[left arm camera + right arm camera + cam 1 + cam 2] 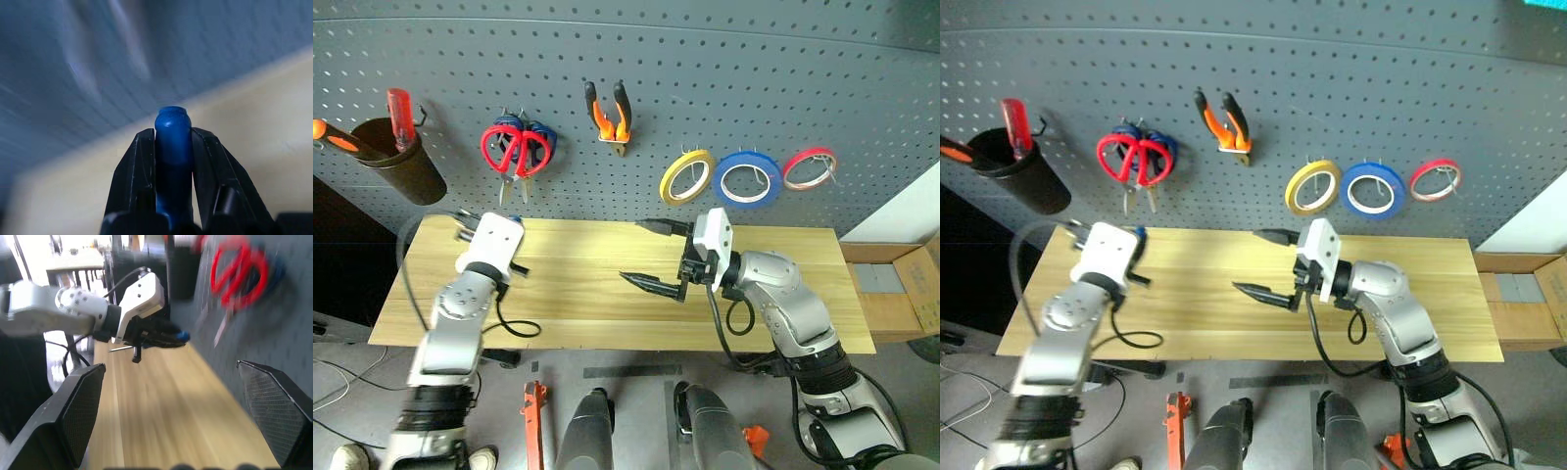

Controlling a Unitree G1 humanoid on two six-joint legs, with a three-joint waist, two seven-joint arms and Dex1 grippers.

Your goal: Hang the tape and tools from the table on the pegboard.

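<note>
Left hand (pixel 173 147) grips a blue handle (pixel 172 147) above the desk (pixel 607 294), near the pegboard (pixel 705 88). Right hand (pixel 658 257) spread wide over the desk's middle, empty. On the pegboard: red scissors (pixel 514 149), pliers (pixel 609 115), yellow tape (pixel 686 176).

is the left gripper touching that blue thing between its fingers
Touching. In the left wrist view the left gripper has both black fingers pressed against the sides of the blue object, with no gap on either side.
</note>
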